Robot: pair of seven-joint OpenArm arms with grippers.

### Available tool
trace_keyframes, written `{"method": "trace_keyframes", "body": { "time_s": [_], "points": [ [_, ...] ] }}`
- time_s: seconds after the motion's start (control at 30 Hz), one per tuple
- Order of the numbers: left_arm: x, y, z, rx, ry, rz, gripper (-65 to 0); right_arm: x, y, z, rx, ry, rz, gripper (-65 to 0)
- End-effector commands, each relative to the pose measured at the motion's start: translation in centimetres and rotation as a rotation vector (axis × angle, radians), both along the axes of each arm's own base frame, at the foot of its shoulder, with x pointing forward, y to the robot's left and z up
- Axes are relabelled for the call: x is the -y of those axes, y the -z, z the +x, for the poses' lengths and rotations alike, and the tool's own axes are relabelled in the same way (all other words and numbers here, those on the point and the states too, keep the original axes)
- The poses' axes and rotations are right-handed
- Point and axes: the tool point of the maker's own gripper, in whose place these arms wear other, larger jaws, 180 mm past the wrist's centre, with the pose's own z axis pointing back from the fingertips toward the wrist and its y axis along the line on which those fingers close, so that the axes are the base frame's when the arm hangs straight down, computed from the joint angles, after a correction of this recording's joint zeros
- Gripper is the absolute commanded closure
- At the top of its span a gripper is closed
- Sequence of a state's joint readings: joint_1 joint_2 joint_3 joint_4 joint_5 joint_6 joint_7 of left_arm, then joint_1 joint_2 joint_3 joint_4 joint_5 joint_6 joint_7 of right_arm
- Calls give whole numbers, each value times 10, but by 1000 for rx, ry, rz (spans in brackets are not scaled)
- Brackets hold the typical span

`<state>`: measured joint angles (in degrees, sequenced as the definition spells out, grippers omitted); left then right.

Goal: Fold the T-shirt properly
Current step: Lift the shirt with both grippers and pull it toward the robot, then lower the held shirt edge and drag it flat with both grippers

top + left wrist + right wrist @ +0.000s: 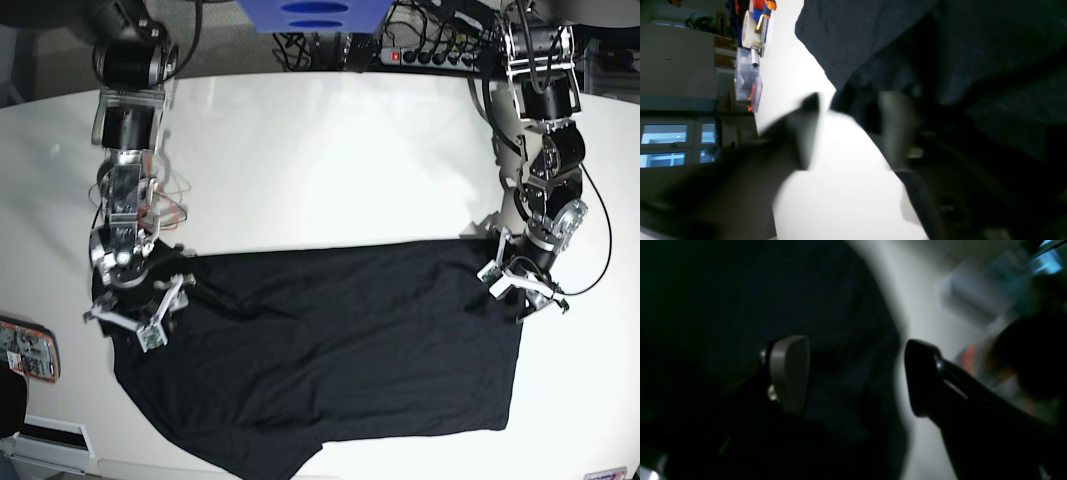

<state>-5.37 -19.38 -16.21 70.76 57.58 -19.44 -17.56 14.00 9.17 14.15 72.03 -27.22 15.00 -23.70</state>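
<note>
One black T-shirt (330, 350), one white table (330, 150), two arms, two pincers: left pincer (522, 290), right pincer (135, 320).

**Two dark arms with pale-padded grippers**

Both arms are built of black and grey metal segments joined by round joints, with black cables looped alongside. Thin red wires are seen along the right arm (122, 205). Each gripper ends in black fingers faced with grey pads (789, 373), white brackets being fitted at the wrists
</note>
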Motion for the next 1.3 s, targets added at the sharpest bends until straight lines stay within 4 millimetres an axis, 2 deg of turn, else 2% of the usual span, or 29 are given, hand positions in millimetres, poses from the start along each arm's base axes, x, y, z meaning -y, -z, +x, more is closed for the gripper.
{"method": "trace_keyframes", "body": {
  "time_s": [0.0, 0.13, 0.23, 0.33, 0.43, 0.53, 0.73, 0.9, 1.0, 1.07, 1.2, 1.27],
  "points": [
    [-5, -20, 11, 61, -3, 10, -419, -1, -51, 28, 151, -15, -4, -427],
    [-18, -21, 14, 43, -68, 41, -546, -3, -51, 28, 153, -20, -5, -427],
    [-23, -19, 13, 27, -113, 42, -604, -1, -49, 28, 148, -15, 0, -427],
    [-1, -9, 13, 20, -115, -24, -637, -3, -47, 28, 145, -13, 18, -427],
    [23, -6, 14, 35, -125, -161, -649, -9, -45, 28, 149, -5, 116, -427],
    [33, -12, 16, 68, -182, -337, -648, -12, -46, 28, 155, 6, 204, -427],
    [32, -4, 13, 22, -343, -613, -648, -15, -36, 24, 98, 35, 285, -427],
    [23, 2, 5, -4, -452, -825, -648, -18, -30, 22, 79, 40, 304, -427],
    [25, 2, 4, -16, -492, -962, -648, -14, -3, 16, 18, 75, 359, -427],
    [26, 6, 2, -47, -518, -1008, -648, -8, 7, 13, 5, 119, 447, -427],
    [20, 11, -2, -76, -526, -992, -648, -5, 16, 10, 11, 145, 512, -427],
    [26, 19, -3, -106, -520, -984, -648, -5, 36, -1, -21, 160, 521, -427]
  ]
}}
